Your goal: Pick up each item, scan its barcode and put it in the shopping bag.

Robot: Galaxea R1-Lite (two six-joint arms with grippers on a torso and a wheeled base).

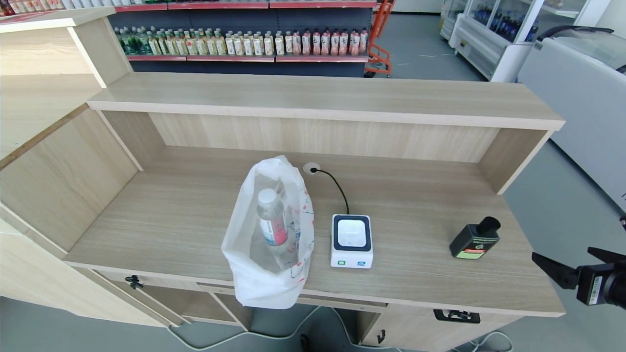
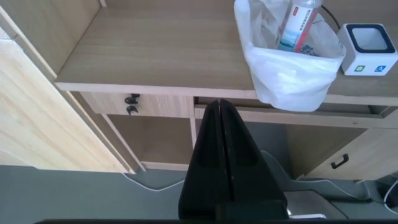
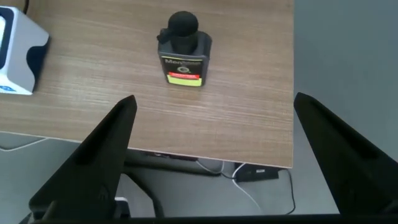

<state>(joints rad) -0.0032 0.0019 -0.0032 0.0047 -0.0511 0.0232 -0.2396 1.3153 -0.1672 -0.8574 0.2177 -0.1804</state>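
1. Head view: the dark bottle with a black cap sits on the wooden counter, towards its right end and well apart from the barcode scanner. The white shopping bag stands just left of the scanner with a clear water bottle inside.
2. The right gripper hangs off the counter's right front corner with its fingers spread wide and nothing between them. The dark bottle is ahead of it.
3. The left gripper is raised in front of the counter, fingers pressed together and empty.
4. The dark bottle is upright.
5. Risk: a low or off-centre approach could have one finger nudge the bottle. The counter's edge is near, so it could slide off.
6. Risk: the cap is narrow. A grip there rather than on the body may let the bottle swing or slip.
7. Risk: the barcode's position is unknown, so the scan may fail unless the label is turned to the scanner window.
8. Risk: the bag is limp, its bottom overhangs the front edge and its mouth is partly taken up. A careless drop could miss it or drag it off.
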